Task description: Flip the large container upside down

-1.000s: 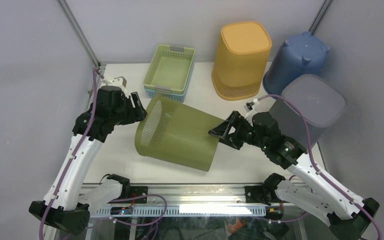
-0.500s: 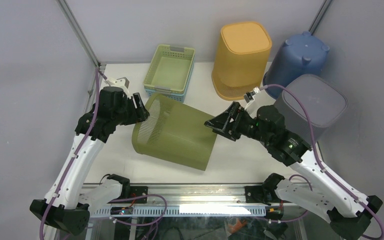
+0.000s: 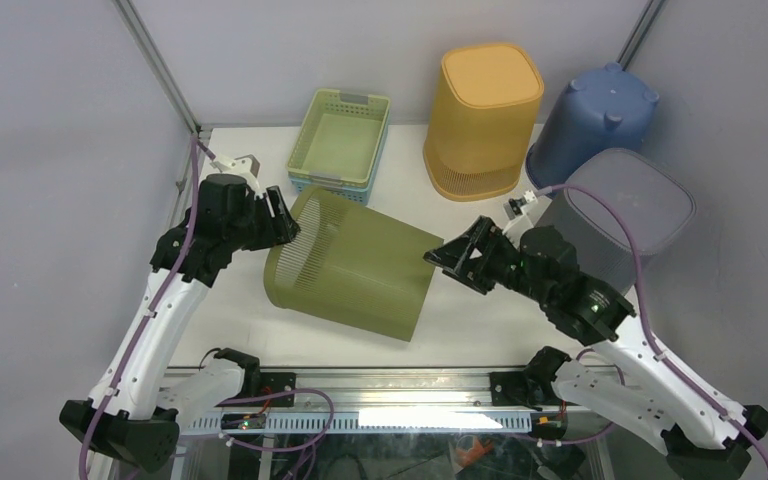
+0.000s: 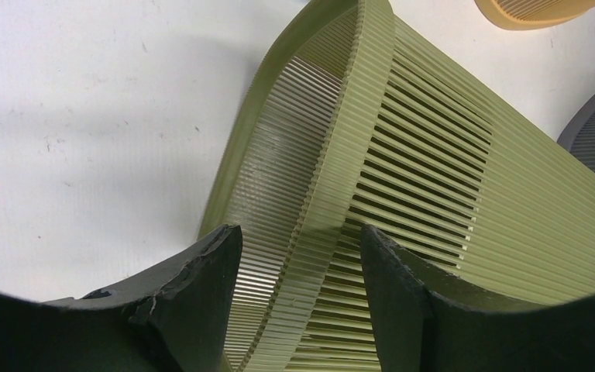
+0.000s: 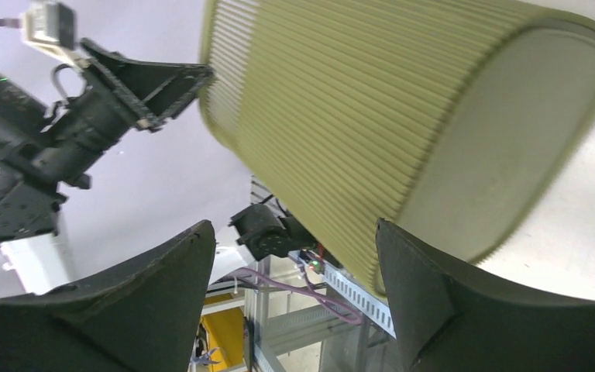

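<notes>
Container (image 3: 355,270), large, olive-green, made of slatted plastic, lying on its side on the white bench (image 3: 465,325), just nearside of the pale green basket (image 3: 340,140). Its open mouth sits below the basket's left end; its closed base points away to the basket's right.

My left claw (image 4: 302,256) is spread and straddles the rim band of the mouth, one finger inside the wall and one outside. I cannot tell whether either finger touches.

My right claw (image 5: 294,240) is spread wide, nearside and to the right of the basket, facing the closed base and holding nothing.

I judge the container light and hollow. Its thin ribs would likely flex under a squeeze and slide against smooth fingers. The solid rim band looks the stiffest place to pinch. The flat base suits a steadying push rather than a grip. Tipping it mouth-down should take little force, but a loose pinch could let it roll.
</notes>
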`<state>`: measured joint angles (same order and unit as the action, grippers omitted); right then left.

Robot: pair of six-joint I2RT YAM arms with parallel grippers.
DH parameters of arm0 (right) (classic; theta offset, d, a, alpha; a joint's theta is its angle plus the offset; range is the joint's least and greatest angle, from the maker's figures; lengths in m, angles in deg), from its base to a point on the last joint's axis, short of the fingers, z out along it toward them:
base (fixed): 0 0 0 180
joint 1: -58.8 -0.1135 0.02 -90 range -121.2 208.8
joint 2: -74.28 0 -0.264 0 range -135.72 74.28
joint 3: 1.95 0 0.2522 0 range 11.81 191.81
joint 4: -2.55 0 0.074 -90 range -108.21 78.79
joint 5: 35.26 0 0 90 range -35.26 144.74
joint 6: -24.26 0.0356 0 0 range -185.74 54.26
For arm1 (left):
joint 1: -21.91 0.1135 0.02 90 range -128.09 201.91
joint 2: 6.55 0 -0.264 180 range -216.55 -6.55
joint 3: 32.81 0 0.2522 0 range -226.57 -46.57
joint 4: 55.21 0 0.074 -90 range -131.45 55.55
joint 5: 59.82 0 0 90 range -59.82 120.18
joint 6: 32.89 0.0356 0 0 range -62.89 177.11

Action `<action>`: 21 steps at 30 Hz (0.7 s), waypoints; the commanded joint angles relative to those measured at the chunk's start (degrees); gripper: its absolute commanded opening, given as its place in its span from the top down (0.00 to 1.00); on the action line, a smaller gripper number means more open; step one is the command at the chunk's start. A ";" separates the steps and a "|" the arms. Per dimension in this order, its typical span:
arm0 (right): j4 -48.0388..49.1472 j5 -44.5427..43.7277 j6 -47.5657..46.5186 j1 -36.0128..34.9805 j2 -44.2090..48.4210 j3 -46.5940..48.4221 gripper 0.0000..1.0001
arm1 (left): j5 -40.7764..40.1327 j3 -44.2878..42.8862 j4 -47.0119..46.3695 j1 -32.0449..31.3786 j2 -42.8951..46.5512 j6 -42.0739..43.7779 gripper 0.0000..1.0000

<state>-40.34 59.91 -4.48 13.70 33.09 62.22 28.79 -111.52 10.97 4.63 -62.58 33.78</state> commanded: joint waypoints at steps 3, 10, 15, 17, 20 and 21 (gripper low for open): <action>-1.41 -2.94 3.75 -0.32 2.68 -6.12 0.26 | -2.36 -2.01 -0.21 -0.04 1.35 3.14 0.44; 4.59 0.50 4.00 -1.00 -1.35 -8.23 0.38 | -1.14 -2.02 -0.43 -0.04 1.25 3.02 0.49; 7.31 1.19 4.35 -1.07 -2.08 -8.65 0.51 | -0.23 -0.79 -0.79 -0.09 1.46 2.85 0.51; 8.19 1.25 4.44 -1.13 -1.74 -8.88 0.54 | 0.14 -0.15 -1.06 -0.12 1.30 2.93 0.51; 8.66 1.19 4.53 -1.13 -1.53 -9.16 0.61 | 0.78 1.04 -1.71 -0.13 1.04 3.03 0.51; 8.83 1.35 4.55 -1.13 -1.48 -9.29 0.64 | 1.07 1.40 -1.91 -0.07 0.95 2.97 0.51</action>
<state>-36.99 60.59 -0.68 13.00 30.60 53.09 28.82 -111.61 10.51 4.63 -61.90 35.35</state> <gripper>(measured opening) 0.405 0.495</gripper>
